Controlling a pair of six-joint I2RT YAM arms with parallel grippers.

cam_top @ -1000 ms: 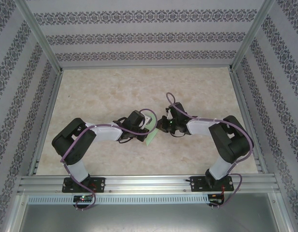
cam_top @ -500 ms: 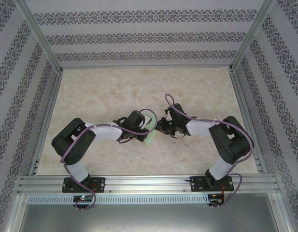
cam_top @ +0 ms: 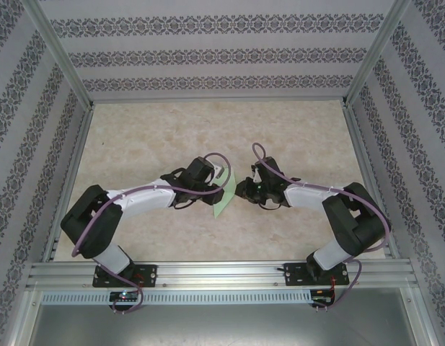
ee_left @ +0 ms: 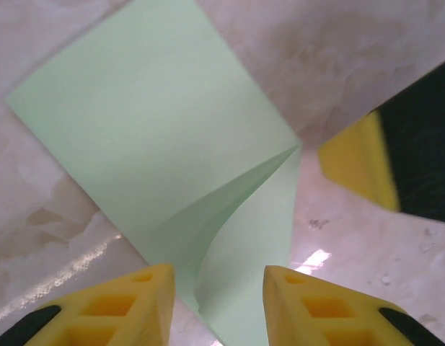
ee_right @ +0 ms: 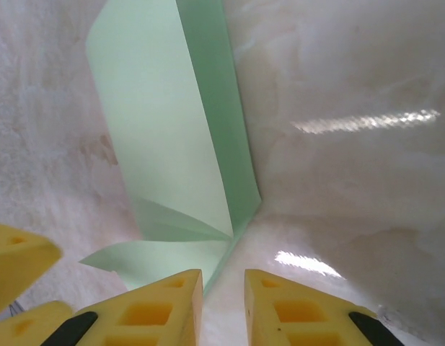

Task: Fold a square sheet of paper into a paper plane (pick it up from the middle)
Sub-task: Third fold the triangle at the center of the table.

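The sheet of paper (cam_top: 223,198) is pale green and lies folded on the table between both grippers, narrow and pointed from above. In the left wrist view the paper (ee_left: 157,130) has one flap curling up from a crease. My left gripper (ee_left: 218,288) is open, and that loose flap runs between its yellow fingers (ee_left: 128,306) without being pinched. In the right wrist view the paper (ee_right: 164,137) has a long upright fold and a small diagonal crease. My right gripper (ee_right: 222,288) is open by a narrow gap, just past the paper's edge, with nothing in it.
The table (cam_top: 150,137) is pale marbled stone, walled by patterned panels and an aluminium frame (cam_top: 215,272) along the near edge. The two grippers (cam_top: 221,180) (cam_top: 240,189) stand close, tips nearly facing. The right gripper's finger (ee_left: 359,169) shows in the left wrist view.
Both grippers have opened and let go of the paper. The left arm has stretched out and raised its gripper, and more of the paper now shows on the table.
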